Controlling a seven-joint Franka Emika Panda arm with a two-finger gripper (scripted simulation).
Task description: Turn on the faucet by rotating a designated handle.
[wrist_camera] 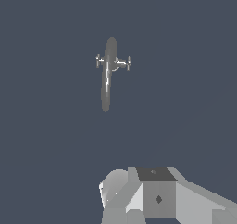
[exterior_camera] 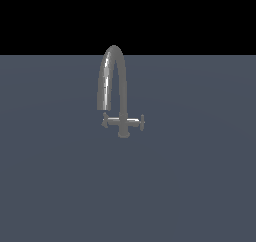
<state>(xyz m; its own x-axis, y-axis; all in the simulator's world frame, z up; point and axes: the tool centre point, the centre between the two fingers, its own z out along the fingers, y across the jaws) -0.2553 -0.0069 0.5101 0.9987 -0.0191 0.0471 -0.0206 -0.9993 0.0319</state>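
The faucet (exterior_camera: 115, 93) is standing rigid, fixed to the counter (exterior_camera: 200, 186). Its small, slick cross knobs (exterior_camera: 142, 122) beside the stem are offering the hold. The hand's (wrist_camera: 157, 197) spread I cannot tell.

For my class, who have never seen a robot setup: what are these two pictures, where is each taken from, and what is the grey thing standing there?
Both are simulator renders of one moment. The exterior view looks from the side at a small grey faucet standing on a flat grey surface: an arched spout above a crossbar with a cross-shaped knob at each end. The arm does not appear in it. The wrist view comes from a camera on the robot arm, looking down on the same faucet. The pale blocky shape at its edge is part of the arm's gripper. Nothing is held.
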